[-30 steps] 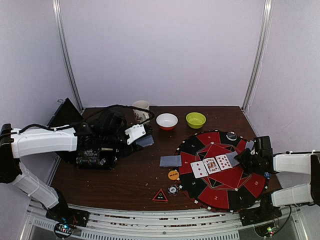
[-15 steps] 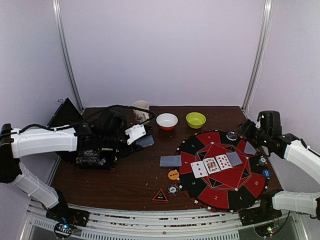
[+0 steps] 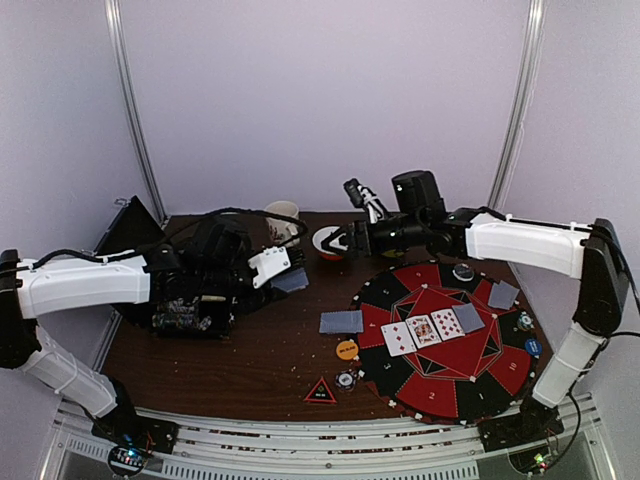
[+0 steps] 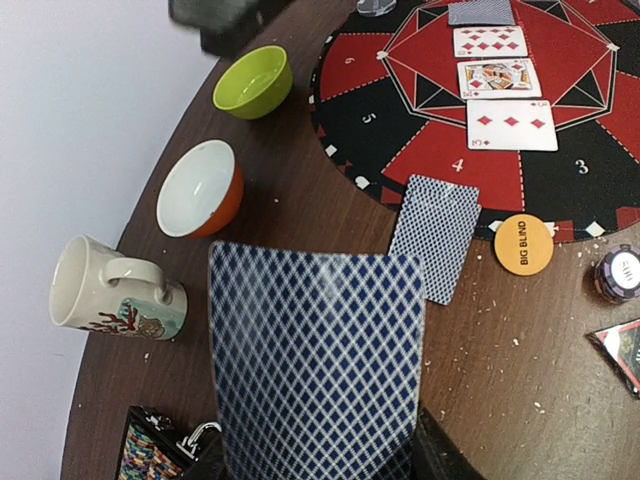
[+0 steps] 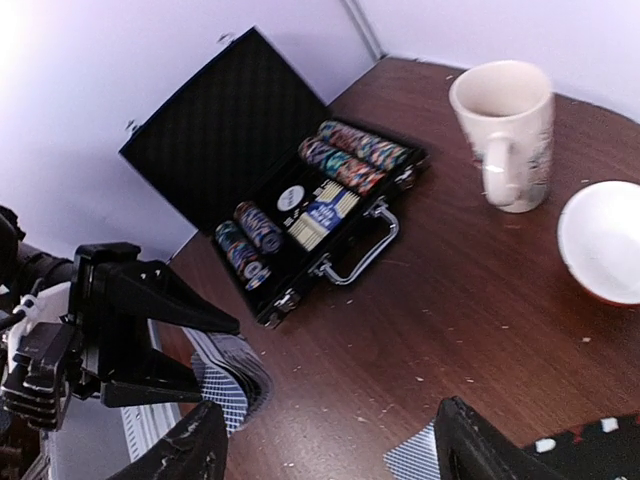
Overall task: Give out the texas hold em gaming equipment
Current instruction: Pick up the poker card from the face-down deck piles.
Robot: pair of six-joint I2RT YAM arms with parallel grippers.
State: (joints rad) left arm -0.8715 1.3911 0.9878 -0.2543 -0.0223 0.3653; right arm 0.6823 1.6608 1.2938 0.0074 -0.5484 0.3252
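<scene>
My left gripper (image 3: pixel 272 268) is shut on a deck of blue-backed cards (image 4: pixel 315 360), held above the table left of the red-and-black round mat (image 3: pixel 420 395); the deck also shows in the right wrist view (image 5: pixel 225 375). My right gripper (image 3: pixel 340 241) is open and empty, hovering by the white bowl (image 3: pixel 325 235); its fingers (image 5: pixel 190 450) frame bare table. Three face-up cards (image 3: pixel 424 330) lie on the mat with a face-down card (image 3: pixel 468 317) beside them and another (image 3: pixel 503 294) at the right rim. One face-down card (image 3: pixel 341 322), an orange disc (image 3: pixel 347 350), a black-and-white chip (image 3: pixel 346 379) and a black triangle (image 3: pixel 320 391) lie left of the mat.
An open black chip case (image 5: pixel 300 210) with rows of chips stands at the left (image 3: pixel 190 300). A cream mug (image 5: pixel 505 135) and a green bowl (image 4: pixel 253 82) stand at the back. A blue disc (image 3: pixel 532 347) sits on the mat's right edge.
My right arm left the mat's right rim, leaving a face-down card there, and swung up and left to the bowls. The left arm and its deck have not moved.
</scene>
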